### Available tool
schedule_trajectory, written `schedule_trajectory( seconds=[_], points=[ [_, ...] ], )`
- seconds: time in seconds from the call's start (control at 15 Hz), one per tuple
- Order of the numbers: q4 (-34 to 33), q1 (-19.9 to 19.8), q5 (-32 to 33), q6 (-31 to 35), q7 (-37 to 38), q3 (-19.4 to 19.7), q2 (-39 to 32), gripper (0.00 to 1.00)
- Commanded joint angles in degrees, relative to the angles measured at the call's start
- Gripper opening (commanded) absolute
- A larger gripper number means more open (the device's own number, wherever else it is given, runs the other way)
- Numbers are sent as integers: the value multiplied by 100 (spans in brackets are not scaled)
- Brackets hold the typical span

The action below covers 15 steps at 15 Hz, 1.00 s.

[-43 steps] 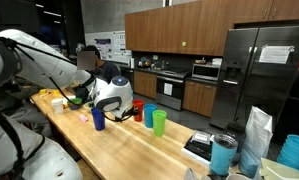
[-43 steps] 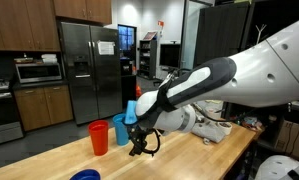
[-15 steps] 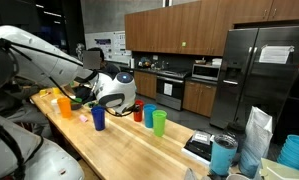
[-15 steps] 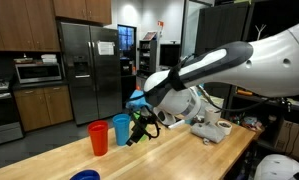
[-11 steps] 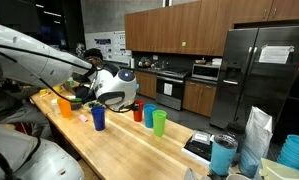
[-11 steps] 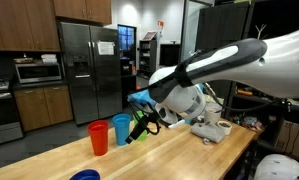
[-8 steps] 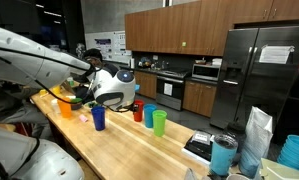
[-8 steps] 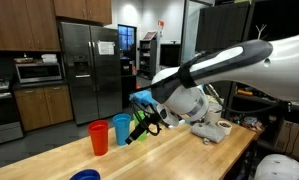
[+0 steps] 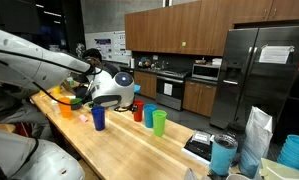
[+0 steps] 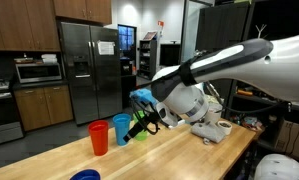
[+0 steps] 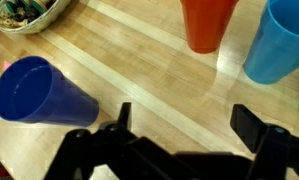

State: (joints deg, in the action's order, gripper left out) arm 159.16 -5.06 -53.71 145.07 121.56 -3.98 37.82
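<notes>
One long wooden table (image 9: 139, 150) carries everything. Over it the white arm (image 10: 229, 65) reaches in, w/ the end effector (image 11: 189, 125) hanging above bare wood. Its fingers (image 11: 124, 118) stand wide apart w/ nothing btwn them; it touches no cup. A bowl (image 11: 24, 15) of odds & ends sits in the far corner of the wrist view. The dark blue cup (image 11: 34, 90) stands upright just beside one finger & is the nearest thing. It also shows in an exterior view (image 9: 98, 118), apart from the others. The red cup (image 11: 209, 22) & light blue cup (image 11: 284, 40) stand side by side further ahead, w/ a green cup (image 9: 159, 122) at the end of their row.

Step, as I judge it: a hover above the cups, no grasp made. Any grip on the dark blue cup would call for a sideways shift to centre the fingers on it, then a drop to rim level before closing
</notes>
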Motion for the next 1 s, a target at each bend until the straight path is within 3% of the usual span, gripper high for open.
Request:
schedule_trajectory(
  seconds=[0.0,0.4,0.73,0.93],
  points=[
    [-8,-21,6,-20,8,-12,4,100],
    [-46,-45,21,-12,-4,10,25,100],
    [-279,-706,1287,-315,1210,-301,94,100],
    [-352,-840,1975,-598,1743,-262,173,100]
  ],
)
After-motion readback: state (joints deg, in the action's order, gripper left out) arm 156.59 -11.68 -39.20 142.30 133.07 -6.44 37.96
